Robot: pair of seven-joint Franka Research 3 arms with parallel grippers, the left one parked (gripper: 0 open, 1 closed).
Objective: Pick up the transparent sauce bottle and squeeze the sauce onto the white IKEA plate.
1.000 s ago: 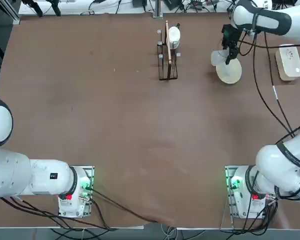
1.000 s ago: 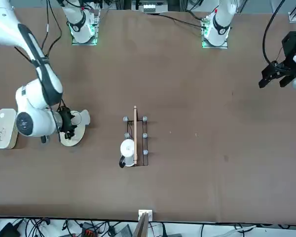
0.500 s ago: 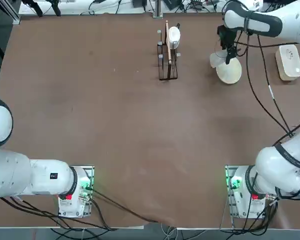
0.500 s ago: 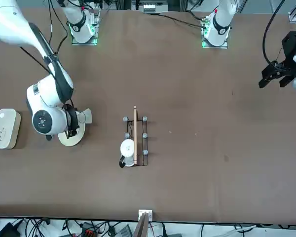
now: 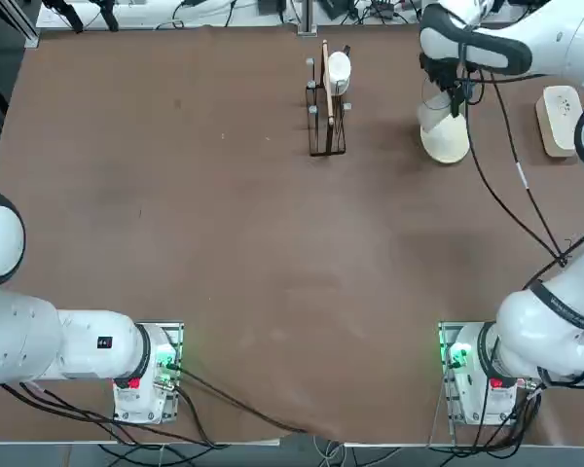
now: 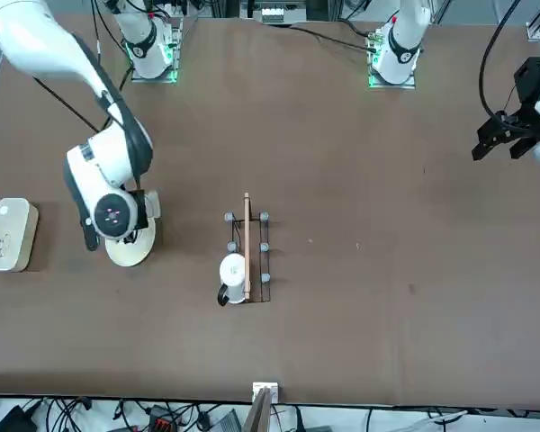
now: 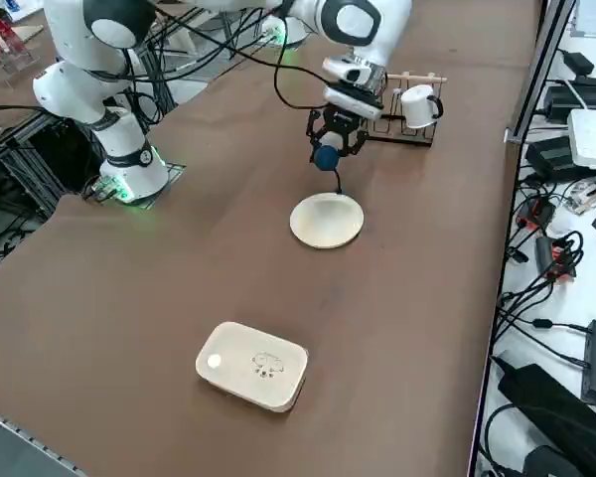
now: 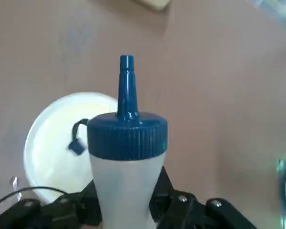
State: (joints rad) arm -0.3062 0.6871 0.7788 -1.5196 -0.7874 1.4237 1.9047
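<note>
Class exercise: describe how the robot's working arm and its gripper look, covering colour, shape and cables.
The right arm is glossy white with rounded joints and dark bands. Black cables hang along it. Its base glows green. The right gripper is black, with two angular jaws.

Right gripper tipped transparent sauce bottle back towards upright, shifted left.

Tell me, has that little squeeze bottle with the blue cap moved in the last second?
Yes. In the top view the sauce bottle, held by the right gripper, tipped more upright beside the plate.
</note>
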